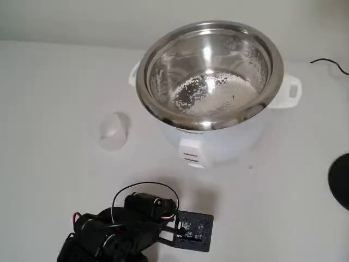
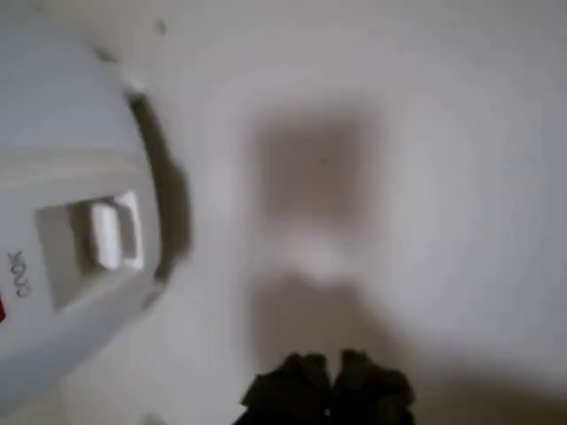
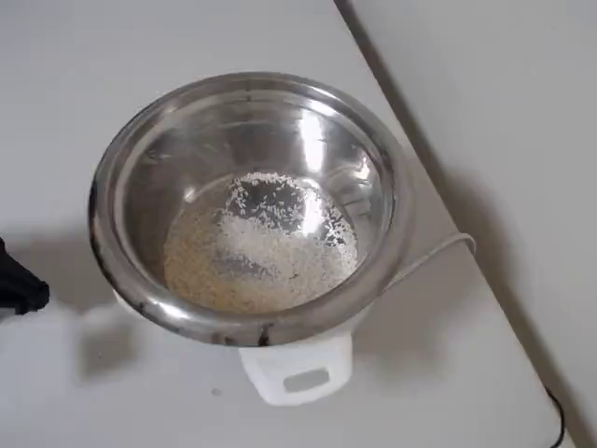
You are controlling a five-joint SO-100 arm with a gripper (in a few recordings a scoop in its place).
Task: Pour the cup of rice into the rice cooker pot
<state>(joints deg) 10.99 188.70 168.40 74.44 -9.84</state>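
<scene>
one big white table (image 1: 49, 180) fills the room we can see, and a pale wall stands behind it in the fixed view. the table is plain and smooth. a thin black wire (image 1: 330, 64) lies near its far right edge in the fixed view, and a dark round thing (image 1: 341, 180) peeks in at the right side. in the overhead view the table edge runs slanted, and a white cord (image 3: 434, 257) comes out from the cooker.

the black arm (image 1: 109, 237) sits low at the bottom of the fixed view, with a small dark board (image 1: 192, 229) on it. the gripper (image 2: 328, 390) shows as two dark blurry fingertips at the bottom of the wrist view, close side by side and holding nothing. i cannot tell for sure if they are pressed together.

the rice cooker pot (image 1: 210, 73) is up past the arm and a bit to its right in the fixed view. it is shiny and round, with a wide rim, and sits in a white cooker body (image 1: 218, 143) with side handles. the rice (image 3: 261, 247) lies in the bottom of the pot as a flat patch of small white grains.

the cup of rice (image 1: 113, 131) stands on the table, up past the arm and left of the cooker, apart from both. it is small, whitish and hard to see against the table.
</scene>
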